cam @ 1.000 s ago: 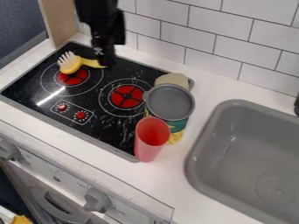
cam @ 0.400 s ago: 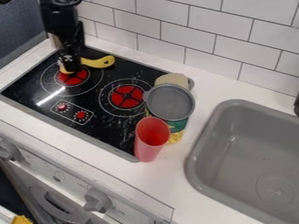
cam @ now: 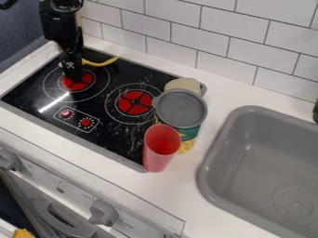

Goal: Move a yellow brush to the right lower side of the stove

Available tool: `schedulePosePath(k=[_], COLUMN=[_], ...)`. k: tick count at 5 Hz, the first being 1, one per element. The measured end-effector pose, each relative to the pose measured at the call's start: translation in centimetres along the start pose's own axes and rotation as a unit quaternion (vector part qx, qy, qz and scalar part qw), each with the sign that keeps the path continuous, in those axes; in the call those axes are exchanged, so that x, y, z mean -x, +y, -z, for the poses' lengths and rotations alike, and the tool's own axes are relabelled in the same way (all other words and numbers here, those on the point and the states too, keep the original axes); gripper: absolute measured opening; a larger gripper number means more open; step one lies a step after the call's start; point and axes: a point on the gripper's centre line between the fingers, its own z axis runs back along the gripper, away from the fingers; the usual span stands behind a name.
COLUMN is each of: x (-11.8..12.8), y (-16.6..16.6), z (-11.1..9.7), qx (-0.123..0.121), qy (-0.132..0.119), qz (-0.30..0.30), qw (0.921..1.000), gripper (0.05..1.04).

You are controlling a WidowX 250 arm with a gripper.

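1 yellow brush (cam: 100, 64) juts from behind the tool (cam: 73, 76).

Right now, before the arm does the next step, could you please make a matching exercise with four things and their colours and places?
Things:
1. brush
2. cup
3. sink
4. wall

Colours and places:
A. gray, set into the counter
B. white tiles, behind the counter
C. yellow, partly hidden by the gripper
D. red, at the near right corner of the stove

Right pairs: 1-C; 2-D; 3-A; 4-B
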Motion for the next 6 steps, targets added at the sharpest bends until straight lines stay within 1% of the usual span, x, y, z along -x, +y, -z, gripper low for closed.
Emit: schedulePosePath(k=[1, 2, 3, 4, 5, 6], x=[-0.3, -0.3, -0.2, 0.1, 0.3, 0.4], y=[0.1, 0.1, 0.3, 1.0, 0.7, 1.6], z=[0.5, 0.5, 0.6, 0.3, -3.0, -5.0], qx=[-0.007, -0.006, -0.012, -0.036, -0.001, 0.023], qy=[-0.012, -0.013, -0.011, 0.001, 0.010, 0.021], qz=[0.000, -0.002, 0.006, 0.024, 0.049, 0.102], qw=[0.9999, 0.9999, 0.9999, 0.9991, 0.9987, 0.9943], gripper=[0.683, 0.629, 0.628, 0.628, 0.628, 0.628])
